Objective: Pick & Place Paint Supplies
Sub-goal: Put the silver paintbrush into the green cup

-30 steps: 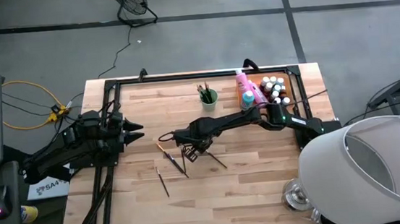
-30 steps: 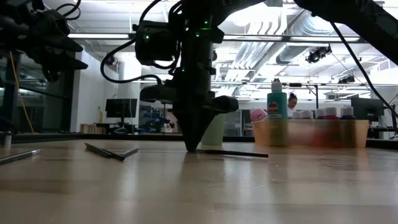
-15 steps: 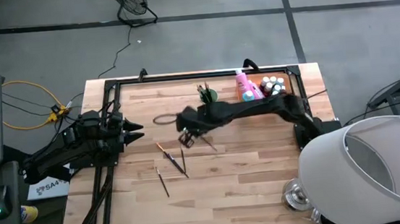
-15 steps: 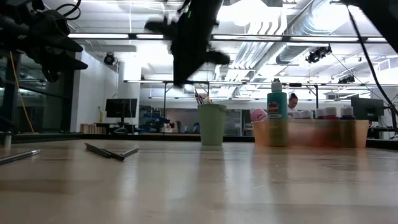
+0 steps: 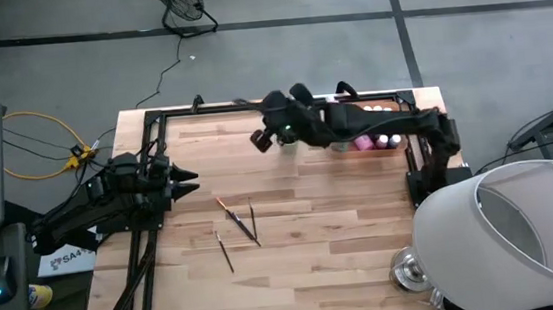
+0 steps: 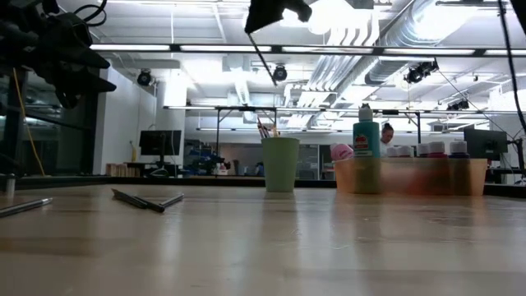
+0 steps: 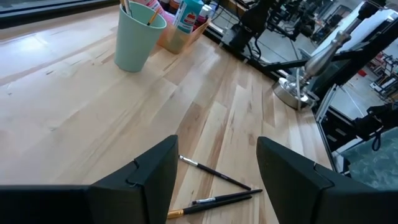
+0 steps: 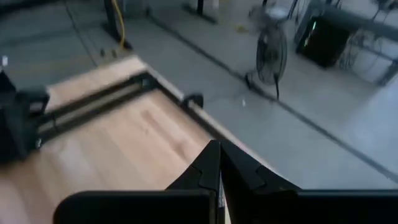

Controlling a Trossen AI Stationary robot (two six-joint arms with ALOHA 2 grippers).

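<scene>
the right gripper, which a second ago stood fingertips-down on the boards over a brush, now hangs high above the light green cup at the far edge of the table, its arm stretched out level from the right-hand corner. its fingers are pressed together on a thin dark brush that slants down from them toward the cup without reaching it; the spot on the wood where that brush lay is bare. more brush handles stick up out of the cup, and just beside it the orange tray holds the teal bottle, pink bottles and small capped paint bottles. three loose brushes lie mid-table, where they lay before. the left gripper waits at the left edge, pointing inward, fingers spread and empty, unmoved.
</scene>
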